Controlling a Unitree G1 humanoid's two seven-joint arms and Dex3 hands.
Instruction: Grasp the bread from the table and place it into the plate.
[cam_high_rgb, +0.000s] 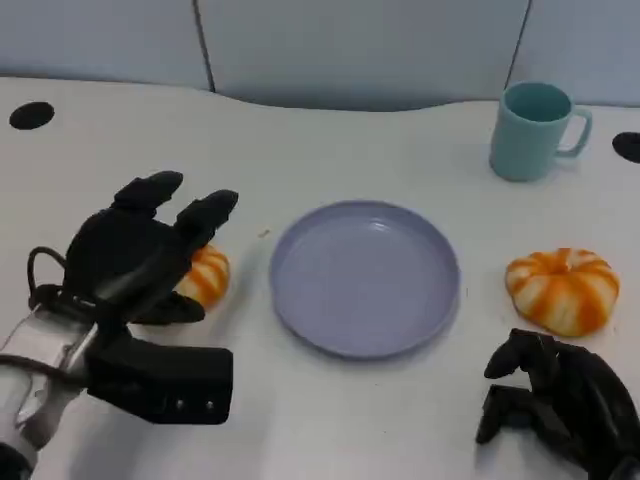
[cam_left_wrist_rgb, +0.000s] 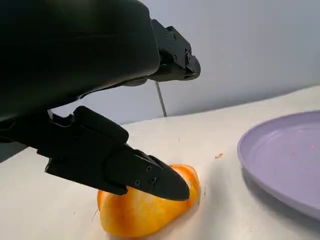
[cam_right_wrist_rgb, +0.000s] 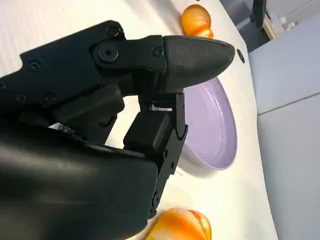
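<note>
Orange-striped bread, lilac plate

Teal mug upright at the white table's far right.

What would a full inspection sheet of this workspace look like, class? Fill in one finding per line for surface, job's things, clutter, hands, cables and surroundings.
Surface: white table, dark round spots near its far corners.
Job's things: left bread on the table beside the lavender plate, which holds nothing; right bread on the table at the plate's other side.
Clutter: teal mug, upright, behind the plate.
Hands: left hand open over the left bread, not gripping; right hand curled, holding nothing.
Cables: black cable looped at the left wrist.
Surroundings: pale grey wall panels.
</note>
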